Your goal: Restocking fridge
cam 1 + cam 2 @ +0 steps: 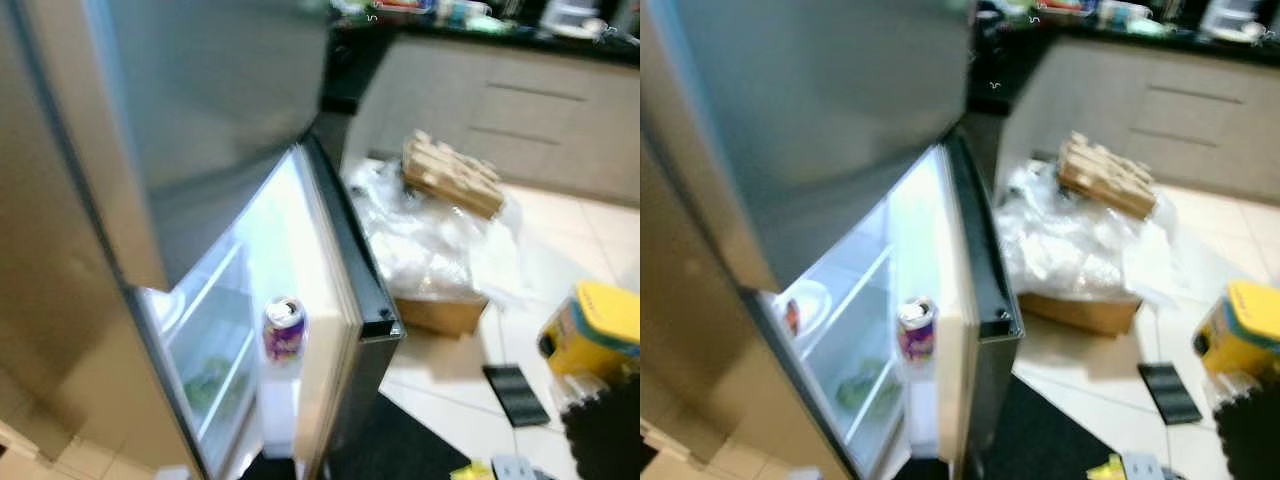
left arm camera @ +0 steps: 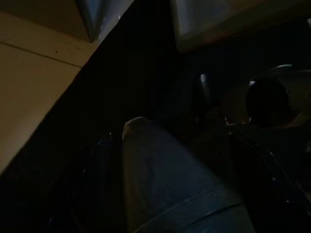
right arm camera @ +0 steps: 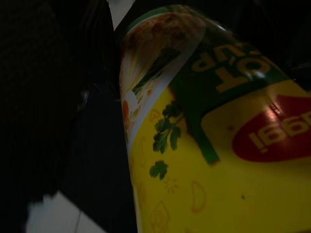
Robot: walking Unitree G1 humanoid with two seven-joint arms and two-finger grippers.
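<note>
The steel fridge [image 1: 200, 120] stands at the left with its lower door [image 1: 350, 250] swung open and the inside lit. A purple can [image 1: 284, 328] stands on the door shelf. Inside are a white plate of food [image 1: 805, 305] on a shelf and greens [image 1: 205, 380] lower down. At the lower right my right gripper [image 1: 600, 430] is shut on a yellow noodle cup [image 1: 595, 330], held apart from the fridge; its yellow and green label [image 3: 209, 145] shows close up in the right wrist view. My left gripper [image 2: 121, 141] hangs in the dark over a black mat.
A cardboard box under crumpled clear plastic [image 1: 430, 250] sits on the tiled floor behind the open door, with a wooden piece [image 1: 450, 175] on top. A flat black object [image 1: 515, 392] lies on the tiles. A dark mat [image 1: 400, 440] lies before the fridge. Grey cabinets [image 1: 520, 110] line the back.
</note>
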